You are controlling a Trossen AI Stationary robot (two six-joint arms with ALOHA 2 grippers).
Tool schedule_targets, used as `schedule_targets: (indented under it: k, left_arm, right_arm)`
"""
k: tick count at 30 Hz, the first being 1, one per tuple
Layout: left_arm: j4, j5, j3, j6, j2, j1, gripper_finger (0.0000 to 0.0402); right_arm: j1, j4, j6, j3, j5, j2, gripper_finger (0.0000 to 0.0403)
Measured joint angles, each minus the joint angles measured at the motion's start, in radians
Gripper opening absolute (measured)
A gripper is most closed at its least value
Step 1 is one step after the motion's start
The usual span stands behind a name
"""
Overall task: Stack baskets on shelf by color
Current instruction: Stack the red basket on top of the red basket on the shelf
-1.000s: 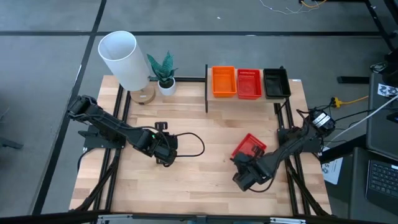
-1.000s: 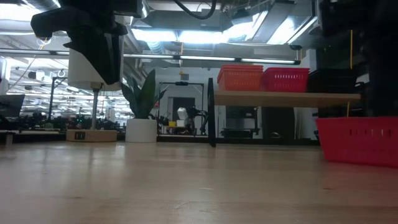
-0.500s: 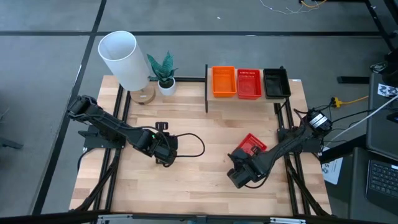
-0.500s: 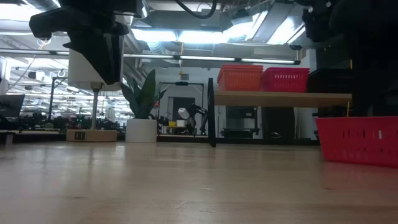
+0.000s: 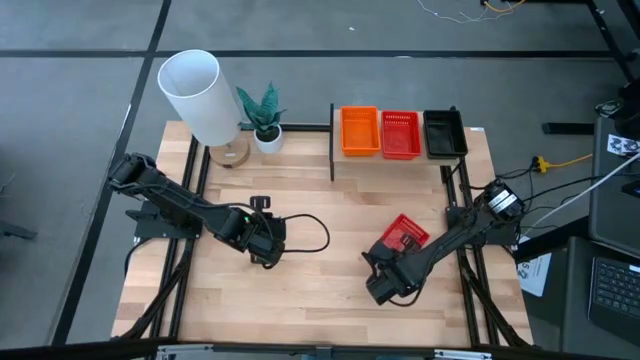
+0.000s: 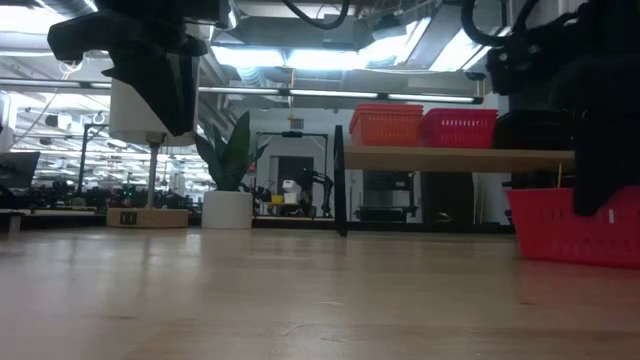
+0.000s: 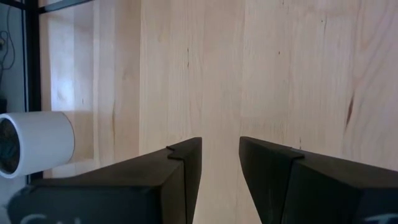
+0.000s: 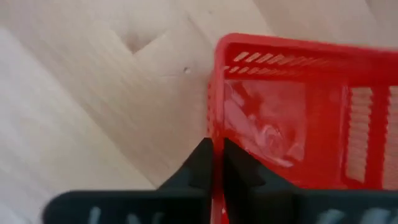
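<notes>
One red basket rests flat on the table, right of centre; it also shows in the low view. My right gripper stands at its near-left side, shut on its wall. On the shelf sit an orange stack, a red stack and a black stack. My left gripper hangs open over bare wood left of centre. My right gripper pinches the red basket's side wall at its rim, one finger outside and the other finger inside the basket. The fingers come from above, pointing down, and straddle the wall. The basket's bottom stays on the table.
A white cylinder lamp and a small potted plant stand at the far left. A black cable loops by the left gripper. Bare wood lies between the arms and in front of the shelf.
My right gripper has moved a little toward the table's left and come down at the red basket; its arm now shows in front of the basket in the low view. The basket has stayed in place on the table.
</notes>
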Motion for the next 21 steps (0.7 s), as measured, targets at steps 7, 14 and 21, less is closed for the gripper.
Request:
schedule_targets:
  k: [7, 14, 21]
  left_arm:
    - [0.000, 0.000, 0.000, 0.000, 0.000, 0.000, 0.0101]
    - [0.000, 0.000, 0.000, 0.000, 0.000, 0.000, 0.0101]
    - [0.000, 0.000, 0.000, -0.002, 0.000, 0.000, 0.0101]
  right_arm:
    - [0.005, -0.018, -0.119, 0.024, -0.046, -0.039, 0.0006]
    - [0.058, -0.109, -0.181, 0.243, -0.078, -0.101, 0.0003]
    - [0.108, -0.480, -0.247, 0.493, 0.187, -0.105, 0.0002]
